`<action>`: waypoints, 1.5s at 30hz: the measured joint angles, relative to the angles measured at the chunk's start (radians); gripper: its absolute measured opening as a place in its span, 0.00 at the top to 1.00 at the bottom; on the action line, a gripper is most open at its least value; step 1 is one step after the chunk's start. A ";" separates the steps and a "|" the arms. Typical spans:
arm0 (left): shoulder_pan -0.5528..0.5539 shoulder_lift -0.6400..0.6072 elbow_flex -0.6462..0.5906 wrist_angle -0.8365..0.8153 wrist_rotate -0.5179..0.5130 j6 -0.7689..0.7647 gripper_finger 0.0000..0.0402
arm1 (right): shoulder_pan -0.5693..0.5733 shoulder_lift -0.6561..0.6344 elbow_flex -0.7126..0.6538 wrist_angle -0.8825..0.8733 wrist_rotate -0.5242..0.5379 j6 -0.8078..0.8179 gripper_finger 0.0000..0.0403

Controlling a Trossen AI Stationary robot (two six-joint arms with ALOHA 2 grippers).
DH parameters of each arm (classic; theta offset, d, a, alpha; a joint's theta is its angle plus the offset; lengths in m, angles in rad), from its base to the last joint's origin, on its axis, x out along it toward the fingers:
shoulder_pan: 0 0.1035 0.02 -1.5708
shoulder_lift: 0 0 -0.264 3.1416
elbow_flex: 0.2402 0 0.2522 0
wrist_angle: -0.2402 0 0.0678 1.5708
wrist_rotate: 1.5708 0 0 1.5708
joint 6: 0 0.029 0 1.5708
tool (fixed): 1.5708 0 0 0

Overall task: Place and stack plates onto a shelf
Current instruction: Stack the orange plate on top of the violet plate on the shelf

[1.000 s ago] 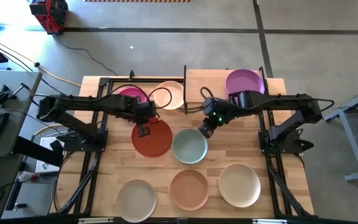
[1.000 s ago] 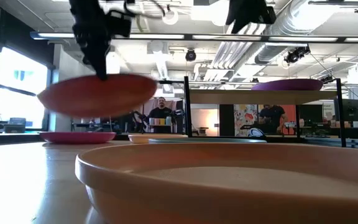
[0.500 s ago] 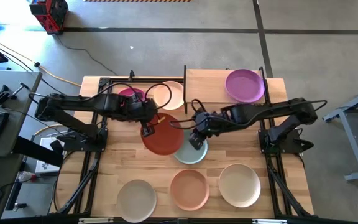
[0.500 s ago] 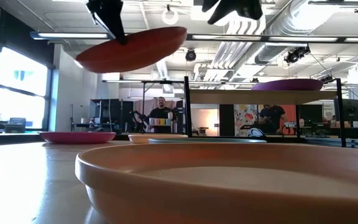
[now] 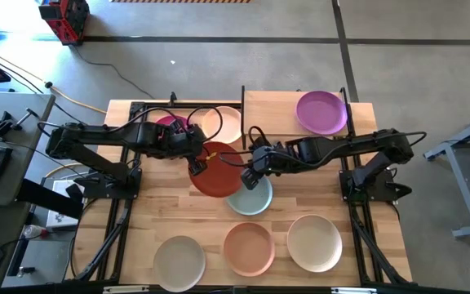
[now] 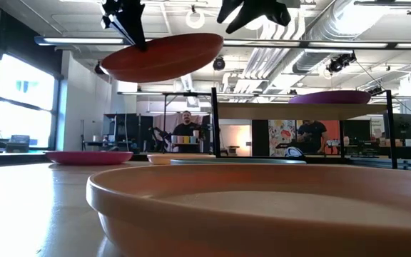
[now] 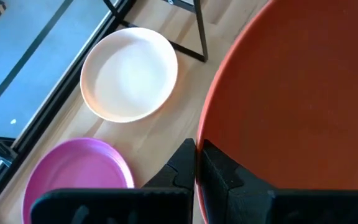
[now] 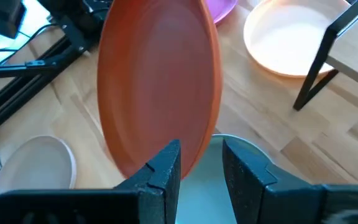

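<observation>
While the left gripper (image 5: 194, 167) pinches the rim of the orange-red plate (image 5: 219, 170) and holds it in the air above the middle of the table (image 5: 137, 220), the right gripper (image 5: 249, 178) sits just beside the plate's opposite edge with its 2 fingers (image 8: 160, 171) apart; from the right wrist view the rim looks to lie at the gap between them, though whether they touch it cannot be told. Seen from the low view, the plate (image 6: 163, 57) hangs high, tilted, well clear of the tabletop. Partly under it lies the pale teal plate (image 5: 254, 198). On the shelf (image 5: 272, 106), at the table's far right, rests the purple plate (image 5: 321, 112), the only 1 there. Beside the shelf, on the table's far side, lie the cream plate (image 5: 228, 122) and the magenta plate (image 5: 170, 124), the latter partly hidden by the left arm. Along the near edge stand 3 more in a row: the beige plate (image 5: 179, 261), the salmon plate (image 5: 249, 248) and the off-white plate (image 5: 315, 242). Beyond the table, 2 people (image 6: 185, 130) show in the room.
</observation>
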 joint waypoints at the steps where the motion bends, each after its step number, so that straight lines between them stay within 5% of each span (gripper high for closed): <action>1: 0.000 0.000 0.000 0.001 0.000 -0.006 1.00 | -0.004 0.001 0.000 -0.002 0.000 0.000 0.76; 16: 0.000 0.000 0.000 0.110 -0.001 0.004 1.00 | -0.036 0.001 0.000 -0.001 0.004 0.000 0.76; 25: 0.000 -0.001 0.000 0.122 -0.001 0.021 1.00 | -0.039 0.001 0.000 -0.009 0.012 0.008 0.97; 30: 0.001 -0.002 0.000 0.124 0.009 0.037 0.97 | -0.038 0.001 0.000 -0.008 0.017 0.045 0.98; 45: 0.037 -0.001 0.001 0.256 0.220 0.049 0.80 | -0.037 0.001 0.000 -0.028 0.008 0.087 1.00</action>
